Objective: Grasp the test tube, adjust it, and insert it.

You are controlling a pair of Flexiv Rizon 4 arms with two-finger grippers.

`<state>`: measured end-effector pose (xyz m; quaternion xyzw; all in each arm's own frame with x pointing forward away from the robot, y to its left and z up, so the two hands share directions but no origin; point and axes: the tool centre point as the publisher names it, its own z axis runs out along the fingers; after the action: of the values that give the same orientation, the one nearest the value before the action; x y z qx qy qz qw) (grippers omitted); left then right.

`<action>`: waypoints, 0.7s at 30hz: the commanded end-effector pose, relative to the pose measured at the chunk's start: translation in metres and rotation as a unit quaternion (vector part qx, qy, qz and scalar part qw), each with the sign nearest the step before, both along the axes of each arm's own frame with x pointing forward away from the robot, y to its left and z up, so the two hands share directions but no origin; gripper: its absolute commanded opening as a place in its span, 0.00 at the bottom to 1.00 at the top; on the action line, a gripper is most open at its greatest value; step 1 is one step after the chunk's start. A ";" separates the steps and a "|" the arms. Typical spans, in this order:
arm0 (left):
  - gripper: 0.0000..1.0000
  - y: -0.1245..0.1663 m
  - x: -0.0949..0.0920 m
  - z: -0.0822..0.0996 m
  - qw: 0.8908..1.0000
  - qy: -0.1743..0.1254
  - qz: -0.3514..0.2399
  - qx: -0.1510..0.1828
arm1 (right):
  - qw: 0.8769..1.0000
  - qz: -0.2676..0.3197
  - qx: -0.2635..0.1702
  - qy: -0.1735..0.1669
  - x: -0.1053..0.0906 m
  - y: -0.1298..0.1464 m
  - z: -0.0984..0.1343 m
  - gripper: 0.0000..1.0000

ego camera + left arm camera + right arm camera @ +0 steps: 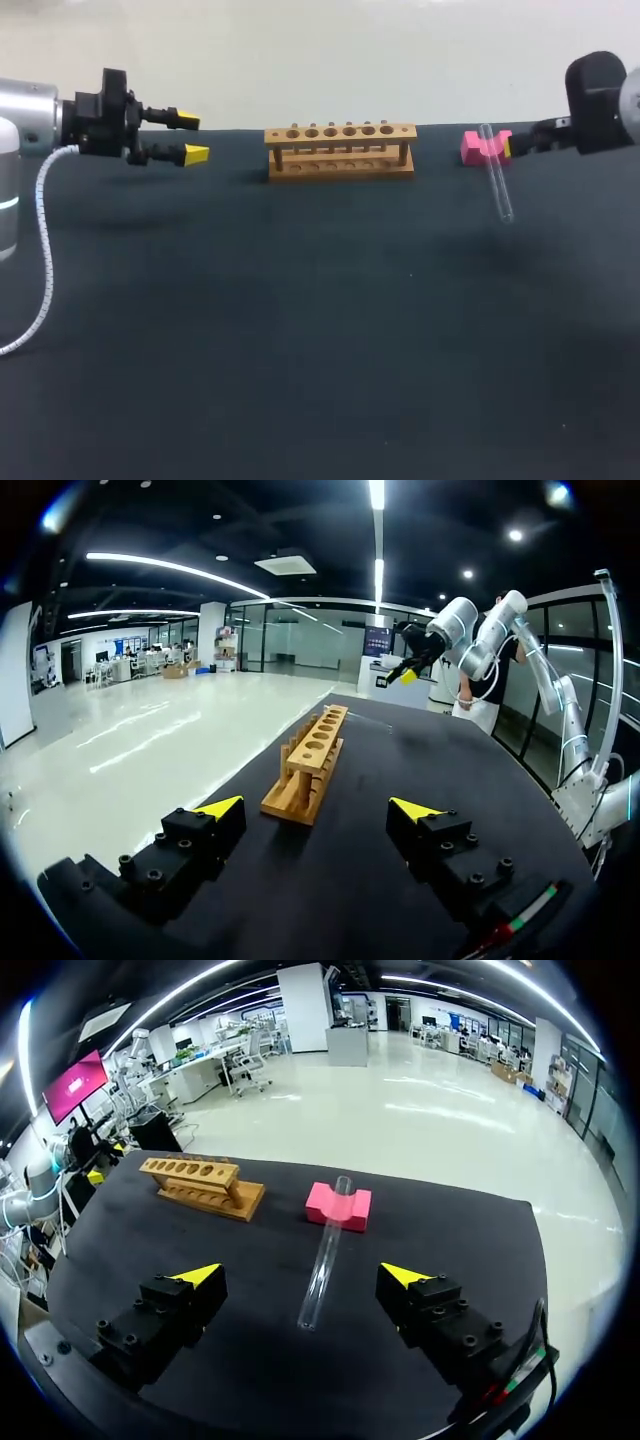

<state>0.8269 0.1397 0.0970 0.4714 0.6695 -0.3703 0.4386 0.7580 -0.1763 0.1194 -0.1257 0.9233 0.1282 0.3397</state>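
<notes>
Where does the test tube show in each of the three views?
Head view: the test tube lies right of the wooden rack, its far end on the pink block.
Left wrist view: not made out; only the rack stands ahead of the left gripper.
Right wrist view: just ahead of the open right gripper, leaning on the block.
Shared landmark: the wooden rack.

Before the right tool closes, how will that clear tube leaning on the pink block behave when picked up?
The tube looks like clear glass, so probably stiff, light and fragile. Round and smooth, it could slip in the right tool or roll if nudged. One end rests on the pink block, so it may pivot there.
</notes>
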 end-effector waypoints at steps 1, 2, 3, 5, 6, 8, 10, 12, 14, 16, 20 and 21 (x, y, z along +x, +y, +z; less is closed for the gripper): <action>1.00 0.001 -0.001 -0.001 1.000 -0.002 0.000 -0.001 | 0.993 -0.033 0.021 -0.112 -0.003 0.007 -0.007 1.00; 1.00 0.001 -0.001 -0.001 1.000 -0.002 0.000 -0.001 | 0.993 -0.033 0.021 -0.112 -0.003 0.007 -0.007 1.00; 1.00 0.001 -0.001 -0.001 1.000 -0.002 0.000 -0.001 | 0.993 -0.033 0.021 -0.112 -0.003 0.007 -0.007 1.00; 1.00 0.001 -0.001 -0.001 1.000 -0.002 0.000 -0.001 | 0.993 -0.033 0.021 -0.112 -0.003 0.007 -0.007 1.00; 1.00 0.001 -0.001 -0.001 1.000 -0.002 0.000 -0.001 | 0.993 -0.033 0.021 -0.112 -0.003 0.007 -0.007 1.00; 1.00 0.001 -0.001 -0.001 1.000 -0.002 0.000 -0.001 | 0.993 -0.033 0.021 -0.112 -0.003 0.007 -0.007 1.00; 1.00 0.001 -0.001 -0.001 1.000 -0.002 0.000 -0.001 | 0.993 -0.033 0.021 -0.112 -0.003 0.007 -0.007 1.00; 1.00 0.001 -0.001 -0.001 1.000 -0.002 0.000 -0.001 | 0.993 -0.033 0.021 -0.112 -0.003 0.007 -0.007 1.00; 1.00 0.001 -0.001 -0.001 1.000 -0.002 0.000 -0.001 | 0.993 -0.033 0.021 -0.112 -0.003 0.007 -0.007 1.00; 1.00 0.001 -0.001 -0.001 1.000 -0.002 0.000 -0.001 | 0.993 -0.033 0.021 -0.112 -0.003 0.007 -0.007 1.00; 1.00 0.001 -0.001 -0.001 1.000 -0.002 0.000 -0.001 | 0.992 -0.037 0.025 -0.122 -0.003 0.004 -0.009 1.00; 1.00 0.001 -0.001 -0.001 1.000 -0.002 0.000 -0.001 | 0.990 -0.039 0.024 -0.130 -0.004 0.002 -0.011 1.00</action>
<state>0.8269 0.1396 0.0970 0.4713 0.6696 -0.3703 0.4386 0.7589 -0.1740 0.1130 -0.1244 0.9275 0.1260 0.3292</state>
